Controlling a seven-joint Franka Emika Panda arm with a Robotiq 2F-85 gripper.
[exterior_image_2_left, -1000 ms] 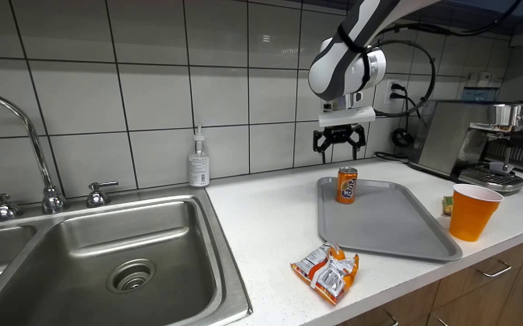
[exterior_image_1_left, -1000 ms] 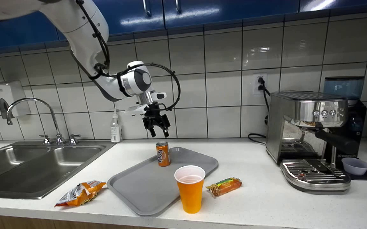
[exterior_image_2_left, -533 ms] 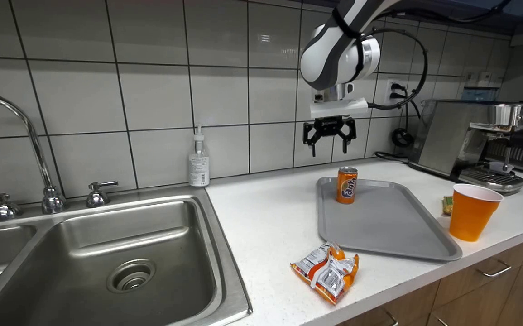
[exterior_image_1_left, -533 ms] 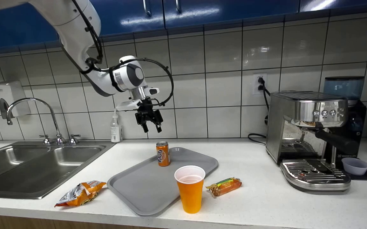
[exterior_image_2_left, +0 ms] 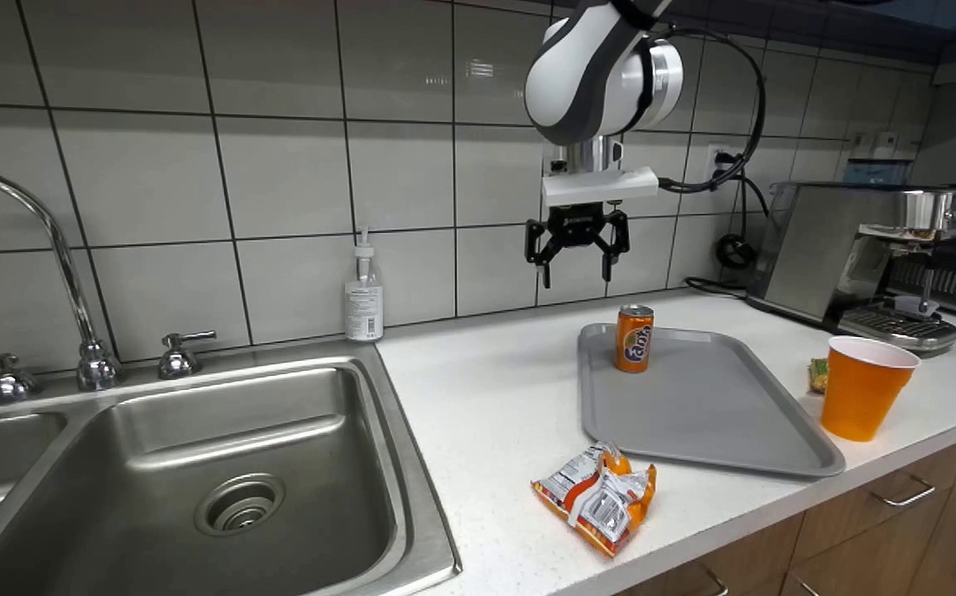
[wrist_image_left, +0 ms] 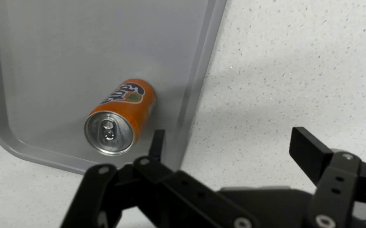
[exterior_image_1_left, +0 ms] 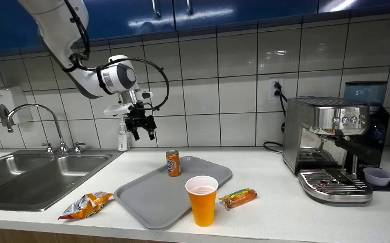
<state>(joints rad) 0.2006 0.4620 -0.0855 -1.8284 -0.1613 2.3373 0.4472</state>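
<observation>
One end effector (exterior_image_2_left: 577, 277) has moved away from one can (exterior_image_2_left: 634, 341), two fingers (wrist_image_left: 310, 155) apart.

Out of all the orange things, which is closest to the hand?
The Fanta can, the only one standing on the gray tray. The orange cup, snack bag and small packet are on the counter, farther from the open hand.

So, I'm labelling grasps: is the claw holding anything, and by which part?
Nothing is held: the claw is open, and the Fanta can stands apart on the tray.
</observation>
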